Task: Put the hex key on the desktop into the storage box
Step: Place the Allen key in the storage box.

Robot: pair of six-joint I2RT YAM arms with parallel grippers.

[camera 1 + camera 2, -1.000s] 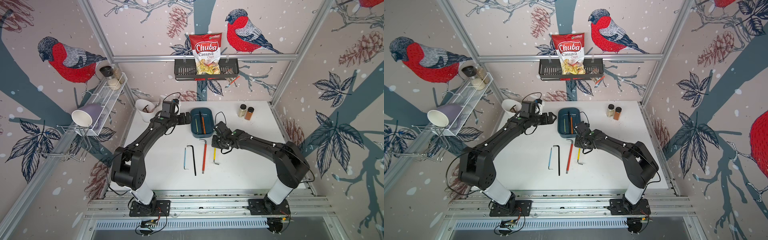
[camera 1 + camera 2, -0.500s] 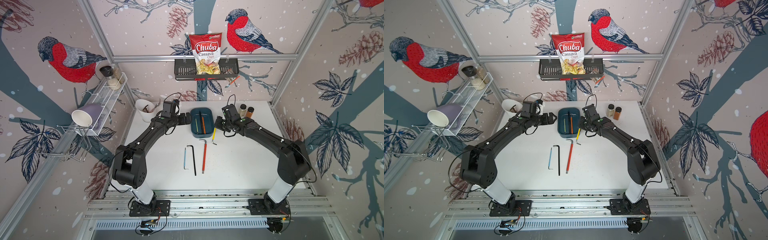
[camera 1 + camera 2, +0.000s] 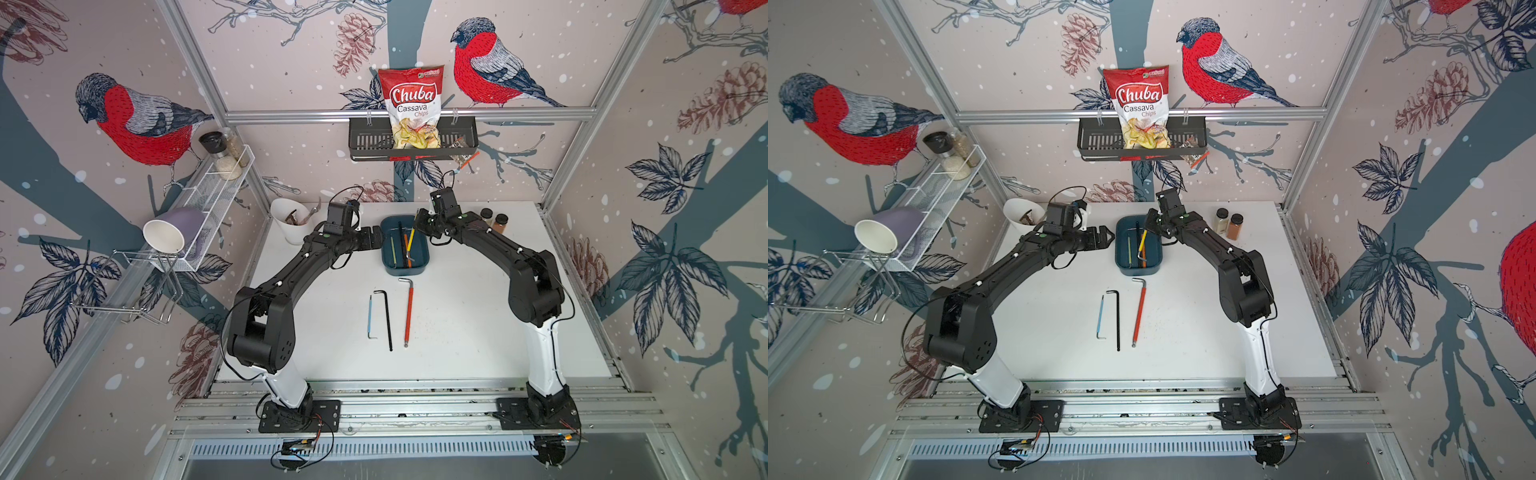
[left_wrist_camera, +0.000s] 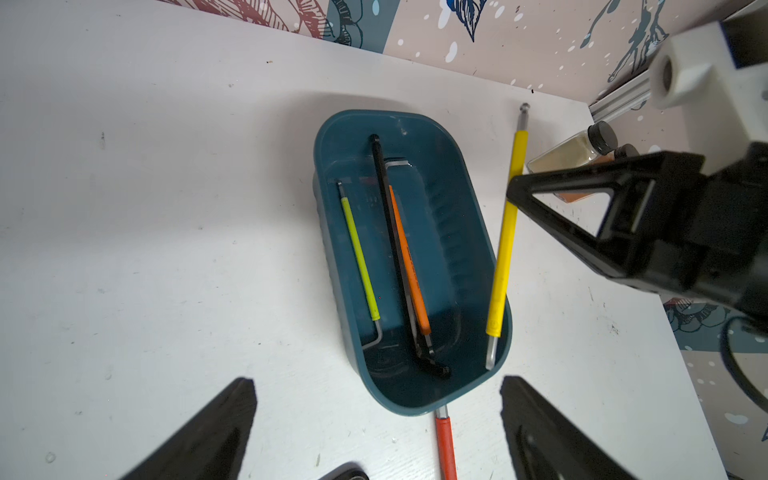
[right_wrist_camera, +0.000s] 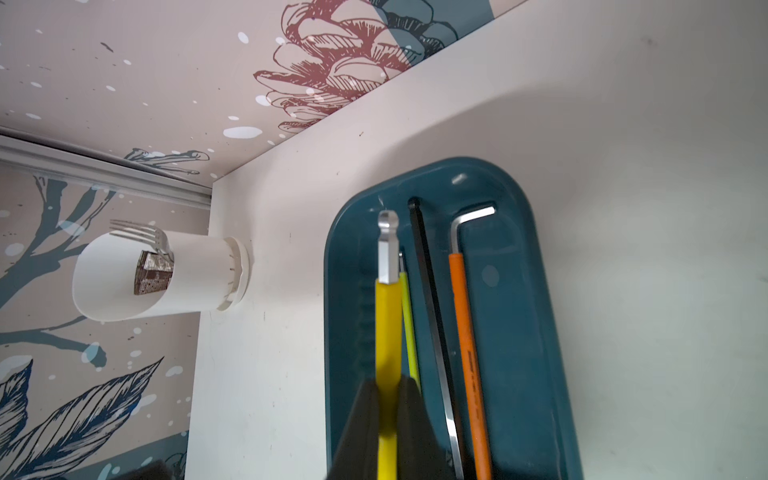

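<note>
One yellow-sleeved hex key [image 5: 388, 324], bare silver at both ends with a ball tip, is clamped mid-sleeve in my right gripper [image 5: 388, 399]. It slants lengthwise over the storage box [image 4: 465, 199], plain end low inside the end nearer my base, ball tip raised toward the far end. My left gripper [image 4: 374, 382] hovers alongside, jaws apart

Robot lab cell (kitchen-styled), aluminium frame rails [image 3: 291, 115], bird wallpaper [image 3: 137, 120], wire shelf [image 3: 210, 199]
</note>
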